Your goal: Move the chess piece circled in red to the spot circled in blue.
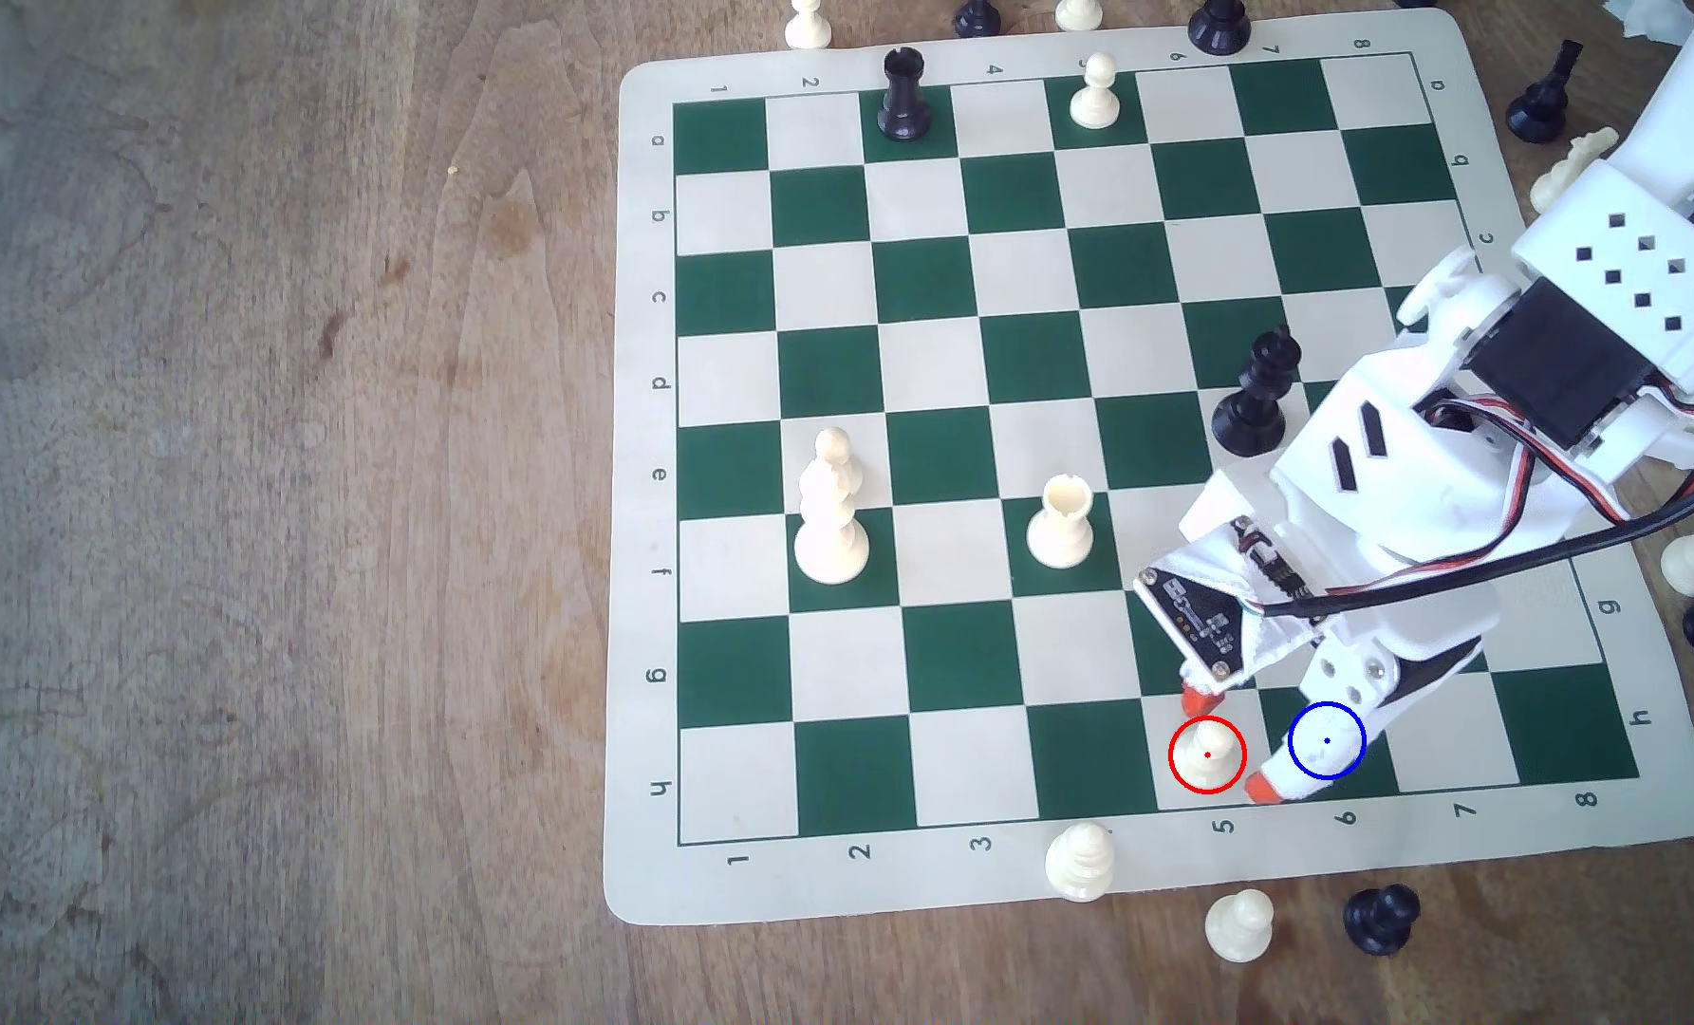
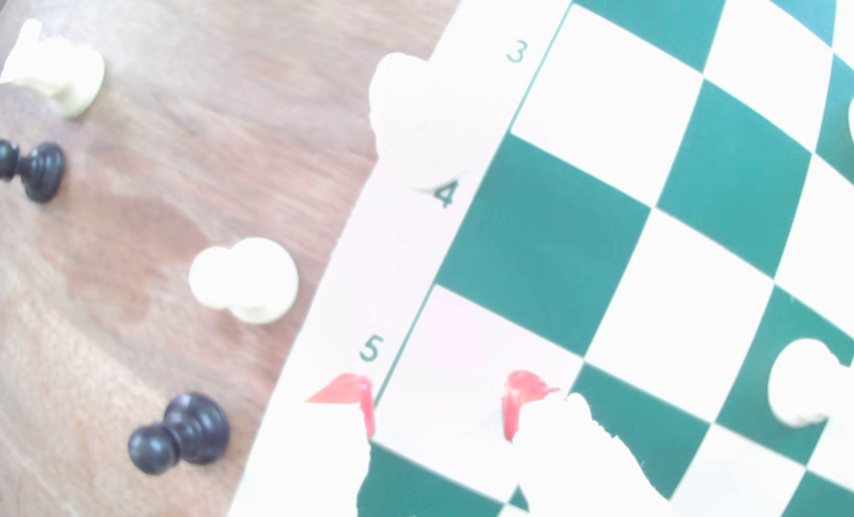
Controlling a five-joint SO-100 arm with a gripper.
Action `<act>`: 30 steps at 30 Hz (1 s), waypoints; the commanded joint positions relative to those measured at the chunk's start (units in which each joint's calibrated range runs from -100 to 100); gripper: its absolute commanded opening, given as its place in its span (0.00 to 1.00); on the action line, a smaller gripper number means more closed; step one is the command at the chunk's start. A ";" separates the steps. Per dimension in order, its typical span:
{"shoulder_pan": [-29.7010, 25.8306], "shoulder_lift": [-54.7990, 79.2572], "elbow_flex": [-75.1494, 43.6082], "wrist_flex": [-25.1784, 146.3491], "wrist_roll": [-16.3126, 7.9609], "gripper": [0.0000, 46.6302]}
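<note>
The chess piece [image 1: 1207,754], a small cream pawn ringed in red, stands on a cream square in the board's near row, in column 5. My gripper [image 1: 1229,742] is open and low over it, with one orange fingertip [image 1: 1198,700] behind the pawn and the other [image 1: 1262,785] at its right in the exterior view. The spot [image 1: 1365,779], the dark green square right of the pawn, carries the blue ring and lies largely under my white finger. In the wrist view my gripper [image 2: 439,397] straddles the cream square by the "5"; glare washes out the pawn there.
On the green-and-cream board [image 1: 645,493] stand a cream rook [image 1: 1059,522], a tall cream piece [image 1: 831,512] and a black piece [image 1: 1257,394] beside my arm. A cream piece [image 1: 1079,862] sits on the near border. A cream pawn [image 1: 1239,924] and a black pawn [image 1: 1381,917] lie off-board.
</note>
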 commanded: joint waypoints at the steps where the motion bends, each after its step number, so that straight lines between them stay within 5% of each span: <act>1: 1.02 -2.90 -5.15 -0.96 -0.24 0.31; 10: 0.79 -2.82 -4.52 -0.96 -0.29 0.27; 18: 0.71 -2.90 -4.52 -0.96 -0.29 0.00; 30: 0.48 -5.28 -9.60 3.05 -0.44 0.00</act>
